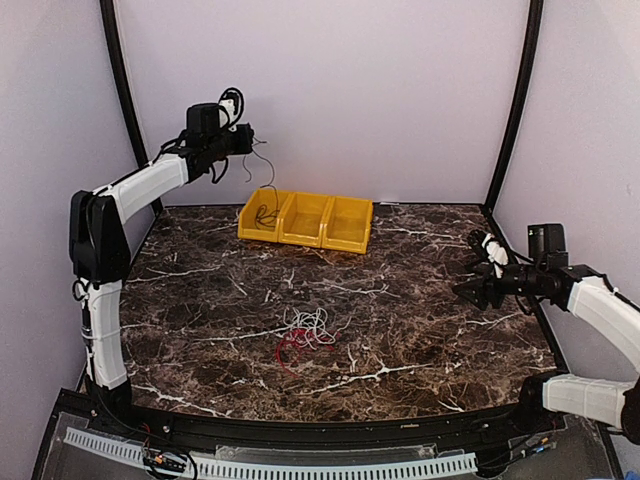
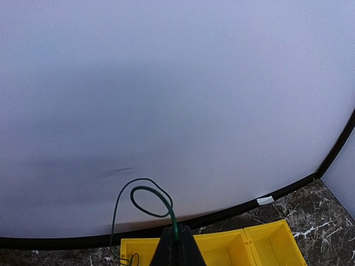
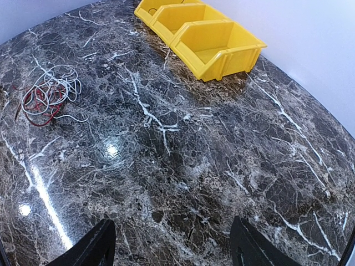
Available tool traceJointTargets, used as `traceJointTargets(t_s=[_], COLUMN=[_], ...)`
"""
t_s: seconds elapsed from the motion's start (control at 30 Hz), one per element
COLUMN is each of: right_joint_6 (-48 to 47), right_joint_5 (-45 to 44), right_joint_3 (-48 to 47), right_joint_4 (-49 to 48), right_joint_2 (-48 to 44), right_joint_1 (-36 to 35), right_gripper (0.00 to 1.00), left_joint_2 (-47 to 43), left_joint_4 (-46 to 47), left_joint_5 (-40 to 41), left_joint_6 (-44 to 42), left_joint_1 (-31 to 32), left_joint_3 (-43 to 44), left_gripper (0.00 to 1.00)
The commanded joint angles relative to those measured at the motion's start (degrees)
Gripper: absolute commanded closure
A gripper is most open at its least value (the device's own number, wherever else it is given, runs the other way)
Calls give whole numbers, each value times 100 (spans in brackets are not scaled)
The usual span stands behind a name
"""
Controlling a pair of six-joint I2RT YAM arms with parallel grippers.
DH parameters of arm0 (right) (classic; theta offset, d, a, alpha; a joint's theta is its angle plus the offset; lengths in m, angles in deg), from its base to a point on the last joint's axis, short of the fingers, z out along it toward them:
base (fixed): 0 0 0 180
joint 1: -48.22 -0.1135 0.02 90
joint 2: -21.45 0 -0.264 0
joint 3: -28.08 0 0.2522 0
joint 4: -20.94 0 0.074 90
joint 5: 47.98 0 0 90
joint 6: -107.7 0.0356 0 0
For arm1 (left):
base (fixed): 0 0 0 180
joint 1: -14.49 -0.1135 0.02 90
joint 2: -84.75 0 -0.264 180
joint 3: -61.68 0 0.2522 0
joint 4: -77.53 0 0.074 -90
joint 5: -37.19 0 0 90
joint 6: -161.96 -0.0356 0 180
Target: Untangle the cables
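The left gripper was raised high in front of the pale back wall, its two fingers pressed together on a green cable. Just beyond the fingertips the cable curled into one loop. A thinner strand dropped from there, straight below the gripper, into the left compartment of a yellow three-compartment bin, where a small dark coil lay. In the left wrist view the bottom edge cut off the fingers, most of that compartment and the cable's lower end. From above, the thin strand was hard to follow against the wall. To the right, well below the left gripper and nearer the arm bases, a loose tangle of white and red cables lay on the dark marble table. How its strands crossed could not be made out. The tangle was ahead and far to the left of the right gripper. That gripper hovered low over the table's right side with its fingers spread wide and nothing between them. Only its finger ends showed at the bottom of the right wrist view.
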Motion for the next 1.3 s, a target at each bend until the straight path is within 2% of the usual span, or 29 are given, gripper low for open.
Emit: traceJointTargets(t_s=[0.0,0.33,0.5,0.7,1.03,1.27], right_joint_6=[-78,-110,-129,-135,-140,-153], right_joint_5=[-63,-45,-36,-38,-69,-63], right_joint_3=[57,35,14,26,29,31], right_joint_4=[-138,-117,-88,-90,-72,-68], right_joint_2=[63,165,228,229,207,226], right_joint_1=[41,41,41,41,41,41], right_gripper=[27,27,27,27,27,27], left_joint_2=[-13,44,103,-15,-211,-201], left_joint_4=[438,1033,1243,1423,1644,1766], left_joint_5=[-403,-645,-1069,-1817,-1600,-1364], left_joint_6=[378,887,1192,1144,1010,1034], left_joint_1=[-40,-40,-40,52,171,162], left_joint_3=[-398,-1300,-1483,-1389,-1534,-2102], left_gripper=[100,100,100,100,100,100])
